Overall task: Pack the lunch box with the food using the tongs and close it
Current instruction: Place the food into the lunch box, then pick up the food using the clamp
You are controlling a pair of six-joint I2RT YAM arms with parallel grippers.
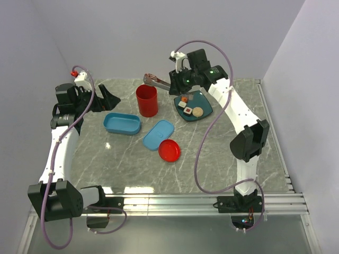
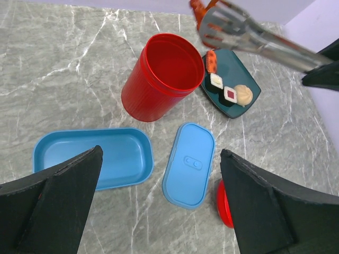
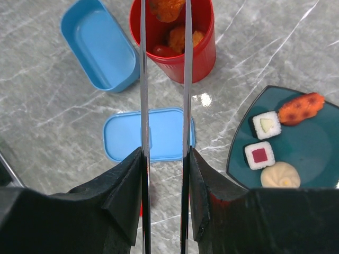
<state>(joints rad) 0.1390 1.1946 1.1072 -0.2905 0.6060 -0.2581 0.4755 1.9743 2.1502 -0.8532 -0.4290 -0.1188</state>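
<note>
The light-blue lunch box (image 1: 122, 123) (image 2: 92, 159) (image 3: 100, 45) lies open with nothing in it, its lid (image 1: 159, 134) (image 2: 189, 164) (image 3: 148, 135) flat on the table beside it. My right gripper (image 1: 176, 80) (image 3: 165, 153) is shut on the silver tongs (image 1: 158, 82) (image 2: 254, 37) (image 3: 143, 79). The tong tips pinch an orange chunk (image 3: 167, 8) over a red cup (image 1: 147, 100) (image 3: 175, 47). More orange food (image 3: 183, 37) sits inside that cup. My left gripper (image 1: 108, 98) (image 2: 161, 153) hangs open above the box and lid, holding nothing.
A dark teal plate (image 1: 203, 103) (image 3: 312, 148) (image 2: 249, 79) carries an orange piece (image 3: 301, 108), two sushi rolls (image 3: 266, 125) (image 3: 259, 155) and a beige ball (image 3: 280, 176). A red round lid (image 1: 169, 151) (image 2: 225, 203) lies near the blue lid. Walls close in behind and at both sides.
</note>
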